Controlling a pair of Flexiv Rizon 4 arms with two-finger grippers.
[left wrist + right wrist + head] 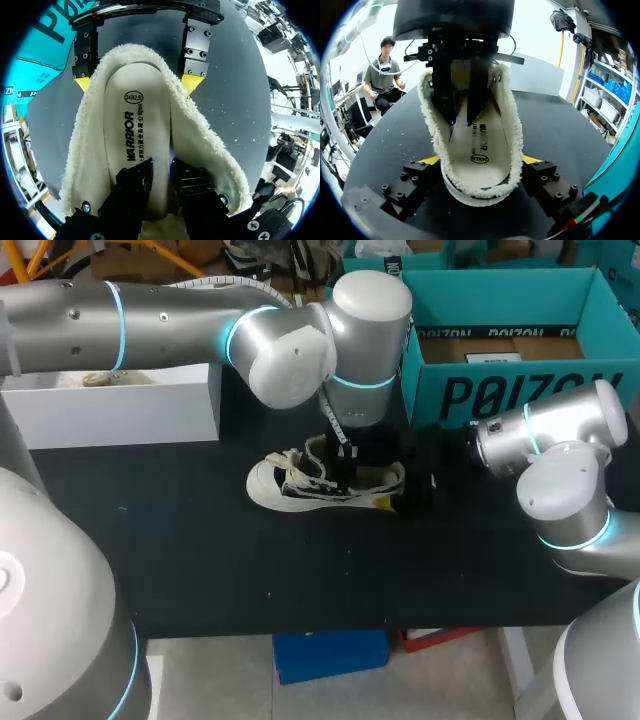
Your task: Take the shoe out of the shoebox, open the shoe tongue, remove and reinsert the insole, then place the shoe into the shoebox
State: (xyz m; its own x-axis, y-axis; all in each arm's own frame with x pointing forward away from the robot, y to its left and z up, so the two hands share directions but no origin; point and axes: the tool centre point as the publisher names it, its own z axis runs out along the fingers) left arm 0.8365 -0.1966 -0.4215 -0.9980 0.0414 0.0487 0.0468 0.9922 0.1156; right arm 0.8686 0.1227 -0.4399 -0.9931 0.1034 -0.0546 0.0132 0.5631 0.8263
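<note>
our right pincer (481,161) clamps the shoe (325,480); our left pincer (162,182) is part open above the insole (135,130). removing it, we judge, needs a steady upward pull.

From above, the left arm (365,390) covers the middle of the shoe (275,480), and the right gripper (395,488) is a dark blur against the counter (200,560). In the right wrist view, the shoe's fleecy heel hides most of that gripper's yellow tips. The shoebox (450,395) runs off the head view's right edge.
</note>
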